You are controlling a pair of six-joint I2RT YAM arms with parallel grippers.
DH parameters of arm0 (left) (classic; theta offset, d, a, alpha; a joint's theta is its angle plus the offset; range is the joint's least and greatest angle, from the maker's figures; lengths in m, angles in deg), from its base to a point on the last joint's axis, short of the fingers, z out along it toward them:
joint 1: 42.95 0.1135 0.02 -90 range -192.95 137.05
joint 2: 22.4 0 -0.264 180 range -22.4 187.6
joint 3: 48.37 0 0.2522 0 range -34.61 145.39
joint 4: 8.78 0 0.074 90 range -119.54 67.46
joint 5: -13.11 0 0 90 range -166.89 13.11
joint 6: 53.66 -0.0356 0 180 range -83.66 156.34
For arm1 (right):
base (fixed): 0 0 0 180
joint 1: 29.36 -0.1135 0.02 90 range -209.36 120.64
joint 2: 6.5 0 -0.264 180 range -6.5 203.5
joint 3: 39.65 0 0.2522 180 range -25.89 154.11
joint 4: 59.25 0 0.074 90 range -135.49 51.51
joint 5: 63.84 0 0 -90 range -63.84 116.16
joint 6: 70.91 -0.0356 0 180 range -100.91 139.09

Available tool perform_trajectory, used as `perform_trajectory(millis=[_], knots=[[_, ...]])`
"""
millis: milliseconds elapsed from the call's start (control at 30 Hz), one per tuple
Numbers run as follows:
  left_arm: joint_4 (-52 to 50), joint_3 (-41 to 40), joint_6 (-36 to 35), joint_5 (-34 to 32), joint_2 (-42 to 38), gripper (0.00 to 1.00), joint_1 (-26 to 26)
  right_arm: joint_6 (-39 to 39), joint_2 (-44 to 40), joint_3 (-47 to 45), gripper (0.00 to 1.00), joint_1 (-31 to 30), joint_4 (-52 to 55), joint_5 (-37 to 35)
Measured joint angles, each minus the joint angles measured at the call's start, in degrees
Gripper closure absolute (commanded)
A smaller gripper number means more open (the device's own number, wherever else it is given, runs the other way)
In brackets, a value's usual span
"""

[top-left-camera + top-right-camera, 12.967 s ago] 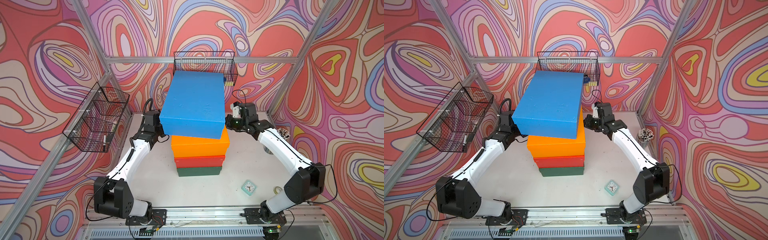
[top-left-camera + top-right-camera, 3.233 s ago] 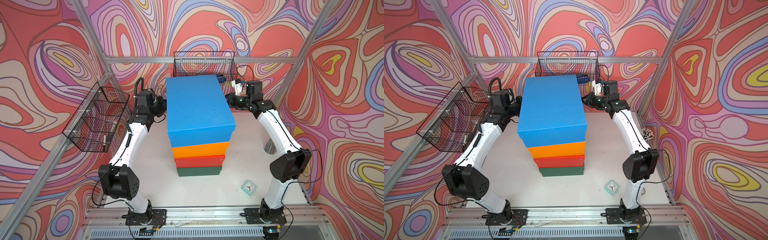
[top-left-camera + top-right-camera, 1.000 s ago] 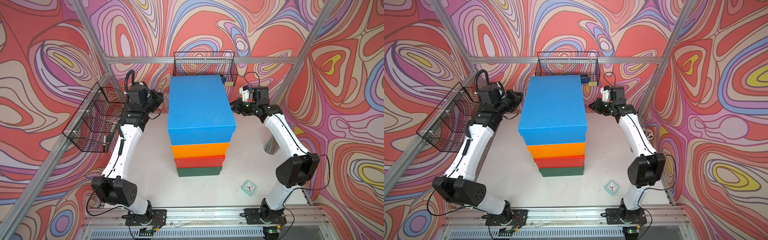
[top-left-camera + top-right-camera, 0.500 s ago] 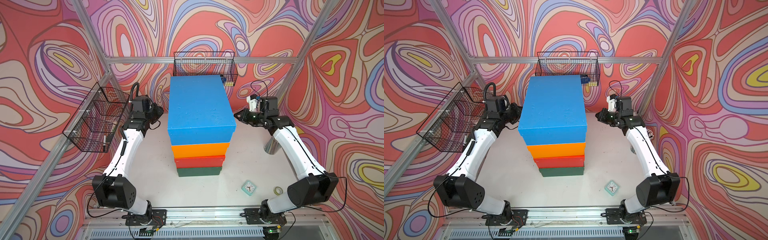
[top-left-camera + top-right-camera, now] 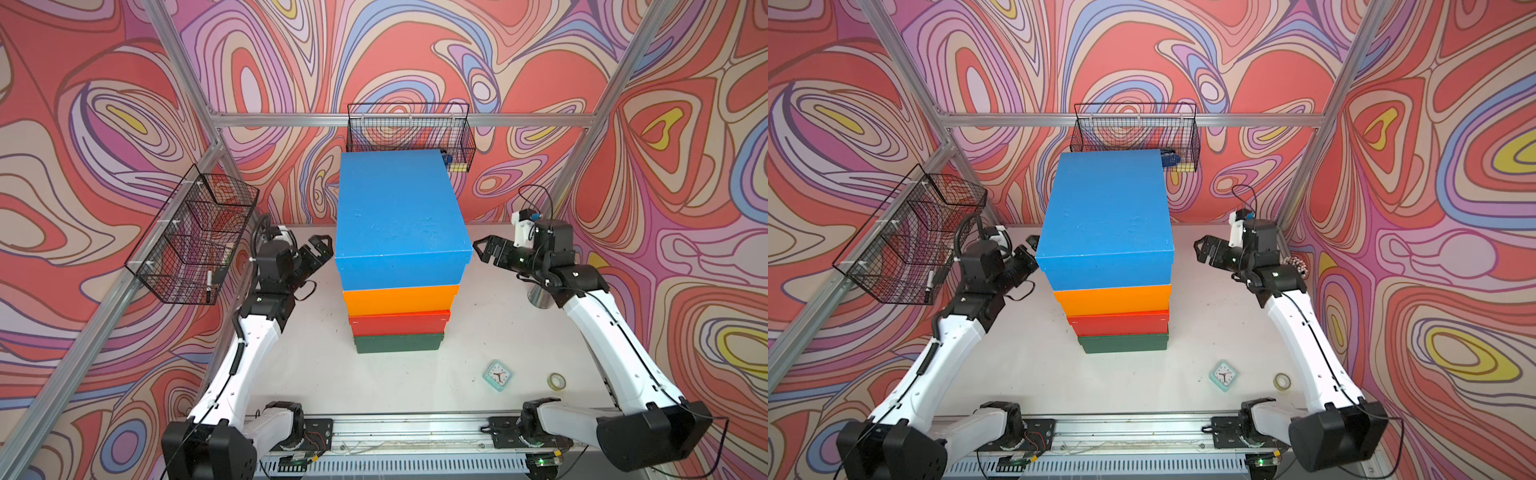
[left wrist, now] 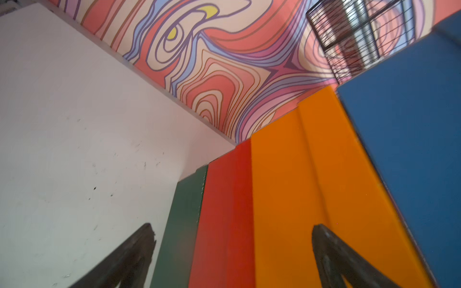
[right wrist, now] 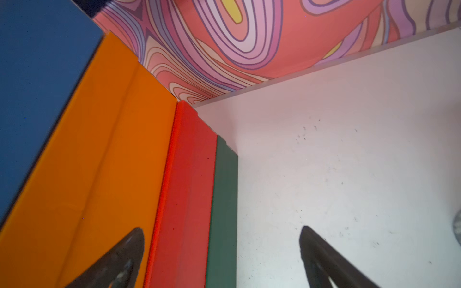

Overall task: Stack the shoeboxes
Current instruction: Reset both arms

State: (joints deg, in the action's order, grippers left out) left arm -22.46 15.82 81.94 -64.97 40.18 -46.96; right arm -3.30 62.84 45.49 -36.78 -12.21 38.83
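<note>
Saw blue shoebox (image 5: 399, 216) atop orange shoebox (image 5: 401, 299), red shoebox (image 5: 399, 323) and dark green shoebox (image 5: 399, 343) on counter (image 5: 374, 386); found left fingers (image 6: 129, 256) and right fingers (image 7: 319, 256) spread apart.

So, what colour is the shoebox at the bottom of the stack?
The bottom shoebox is dark green, clearest in a top view.

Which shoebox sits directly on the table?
The dark green shoebox; the red shoebox, orange shoebox and blue shoebox are stacked above it, in that order.
</note>
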Motion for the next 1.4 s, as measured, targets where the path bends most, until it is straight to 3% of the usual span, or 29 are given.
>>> perform_trajectory(millis=[167,333,500,733,900,1200,1400], knots=[[8.15,-13.03,-7.65,-4.33,-4.42,0.00,-0.02,1.46,-3.56,-9.44,0.02,0.00,-7.04,-4.48],[10.19,-18.14,-15.87,-12.09,-10.12,0.00,-0.02,4.04,-2.51,-17.53,0.02,0.00,-17.03,-7.32],[12.85,-22.77,-22.27,-20.09,-10.78,0.00,-0.02,10.03,-0.42,-26.40,0.02,0.00,-28.20,-10.45],[18.29,-29.38,-29.27,-26.86,-2.69,0.00,-0.02,17.84,0.20,-37.79,0.01,0.00,-45.22,-18.18],[26.47,-32.28,-31.80,-30.27,5.51,0.00,0.00,20.70,6.12,-42.27,0.02,0.00,-58.10,-23.45],[46.12,-33.00,-38.18,-30.91,18.16,0.00,0.52,22.16,22.75,-46.62,0.01,0.24,-80.65,-30.51],[55.19,-34.84,-41.09,-26.77,25.24,0.00,1.03,22.12,27.36,-49.99,0.02,2.08,-93.44,-31.28]])
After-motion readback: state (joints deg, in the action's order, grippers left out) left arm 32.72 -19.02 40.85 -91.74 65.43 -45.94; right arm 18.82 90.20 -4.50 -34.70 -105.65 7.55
